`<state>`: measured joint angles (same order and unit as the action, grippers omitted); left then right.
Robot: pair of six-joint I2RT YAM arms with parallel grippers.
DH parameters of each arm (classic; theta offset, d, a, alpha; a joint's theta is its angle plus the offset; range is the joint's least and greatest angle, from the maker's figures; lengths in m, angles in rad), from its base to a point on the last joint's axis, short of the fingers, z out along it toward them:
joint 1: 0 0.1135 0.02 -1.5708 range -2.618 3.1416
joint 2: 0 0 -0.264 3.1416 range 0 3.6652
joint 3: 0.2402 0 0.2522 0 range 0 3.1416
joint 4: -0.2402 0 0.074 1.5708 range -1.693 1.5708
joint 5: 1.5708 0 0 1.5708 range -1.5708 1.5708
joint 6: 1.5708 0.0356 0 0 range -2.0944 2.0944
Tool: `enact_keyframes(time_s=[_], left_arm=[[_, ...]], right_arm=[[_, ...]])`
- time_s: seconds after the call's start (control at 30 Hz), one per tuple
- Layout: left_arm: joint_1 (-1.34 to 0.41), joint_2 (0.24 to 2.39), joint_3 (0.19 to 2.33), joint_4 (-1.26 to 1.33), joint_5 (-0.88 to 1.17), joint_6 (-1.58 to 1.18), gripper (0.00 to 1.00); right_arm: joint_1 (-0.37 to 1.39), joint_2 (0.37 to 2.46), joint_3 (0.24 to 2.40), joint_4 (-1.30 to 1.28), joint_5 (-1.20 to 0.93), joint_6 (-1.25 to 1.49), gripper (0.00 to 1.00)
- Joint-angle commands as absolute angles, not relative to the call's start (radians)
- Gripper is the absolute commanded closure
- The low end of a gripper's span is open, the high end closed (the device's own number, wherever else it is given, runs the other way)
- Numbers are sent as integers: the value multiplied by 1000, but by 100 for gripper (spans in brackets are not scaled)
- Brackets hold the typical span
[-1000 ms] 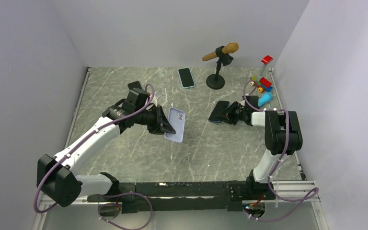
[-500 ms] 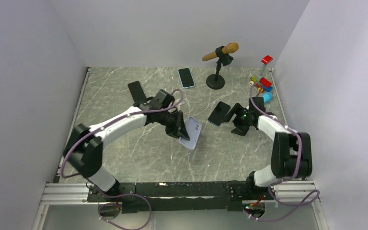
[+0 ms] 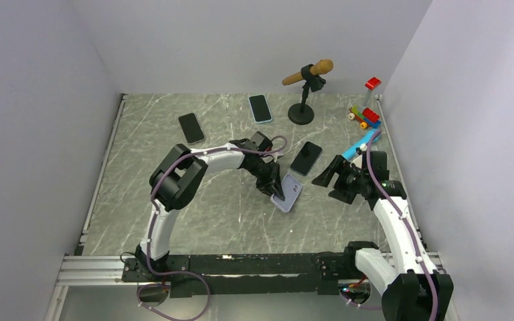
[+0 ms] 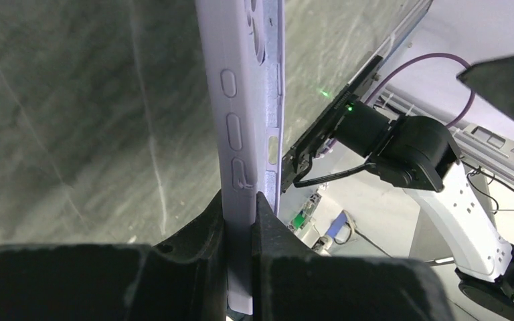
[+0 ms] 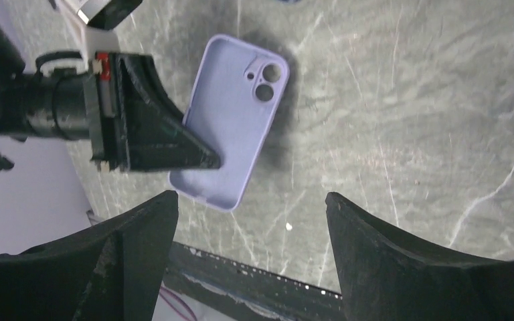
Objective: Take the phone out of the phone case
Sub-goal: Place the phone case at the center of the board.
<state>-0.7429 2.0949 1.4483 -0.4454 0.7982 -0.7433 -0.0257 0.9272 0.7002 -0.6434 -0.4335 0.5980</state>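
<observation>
My left gripper (image 3: 276, 186) is shut on the long edge of the lavender phone case (image 3: 288, 194), held tilted just above the table near its middle. In the left wrist view the case (image 4: 244, 127) runs edge-on up from the closed jaws. In the right wrist view the case (image 5: 233, 120) looks hollow, with the table showing through its camera holes. The dark phone (image 3: 306, 158) lies flat on the table, apart from the case. Right of the case and near the phone, my right gripper (image 3: 331, 184) stands open with nothing between its fingers (image 5: 140, 227).
A black phone (image 3: 191, 127) and a blue-cased phone (image 3: 260, 108) lie toward the back. A microphone on a round stand (image 3: 301, 114) is at the back right. Coloured toy blocks (image 3: 369, 116) and a blue tube (image 3: 360, 144) sit along the right wall.
The right gripper opened, let go of the phone and drew back toward the right. The left arm carried the case rightward and lower, toward the table's middle.
</observation>
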Motion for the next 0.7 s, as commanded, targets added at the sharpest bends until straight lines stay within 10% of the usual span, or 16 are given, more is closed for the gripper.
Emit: enact_keyframes(time_s=[0.0, 0.67], left_arm=[[-746, 2152, 1495, -432, 880, -719, 100], [-728, 2147, 1399, -431, 739, -748, 43]], right_arm=[[-31, 908, 684, -747, -484, 548, 16], [-31, 951, 578, -633, -643, 548, 18]])
